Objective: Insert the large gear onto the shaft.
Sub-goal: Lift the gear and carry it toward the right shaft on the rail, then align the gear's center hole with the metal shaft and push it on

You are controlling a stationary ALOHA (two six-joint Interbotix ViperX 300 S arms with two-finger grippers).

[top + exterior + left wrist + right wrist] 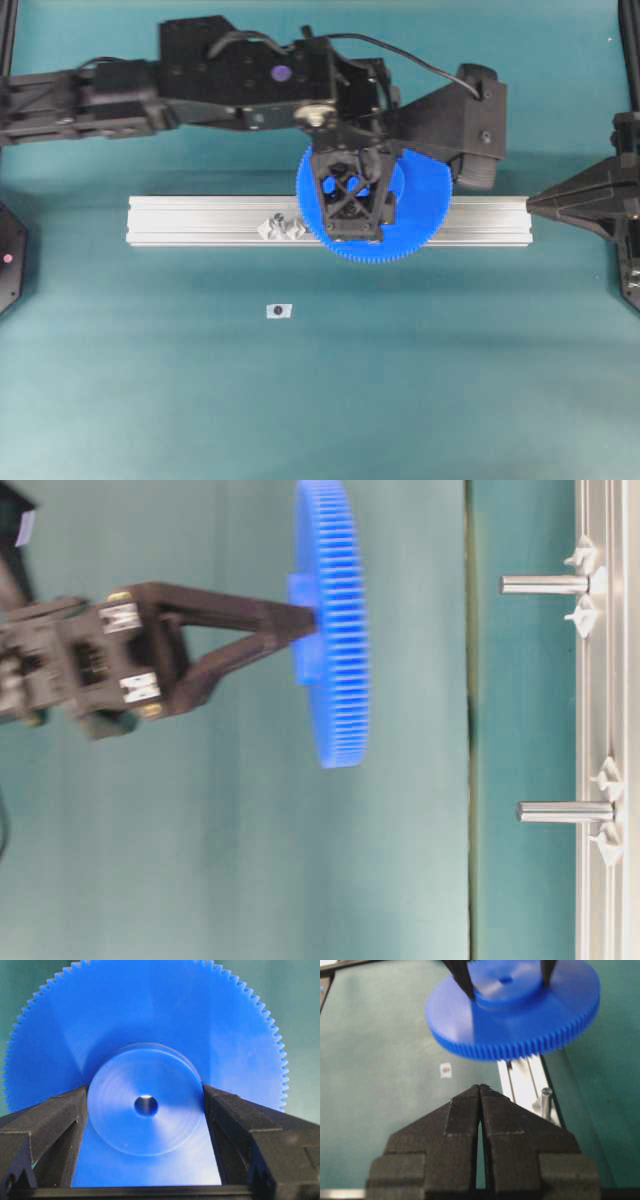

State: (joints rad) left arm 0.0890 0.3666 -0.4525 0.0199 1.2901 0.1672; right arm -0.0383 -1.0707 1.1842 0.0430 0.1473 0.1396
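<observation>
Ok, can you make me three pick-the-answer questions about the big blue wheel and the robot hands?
1. Where does the left hand hold the large gear?
A. by its raised hub
B. by its teeth
C. from underneath

2. How many upright pins stand on the metal rail in the table-level view?
A. one
B. two
C. four

3. How is the right hand?
A. wide open
B. holding a pin
C. shut, holding nothing

Answers: 1 A, the fingers press both sides of the hub. 2 B, two pins show. 3 C, its tips meet with nothing between.

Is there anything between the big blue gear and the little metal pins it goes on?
No. The table-level view shows only bare teal backdrop between the large gear and the shaft.
</observation>
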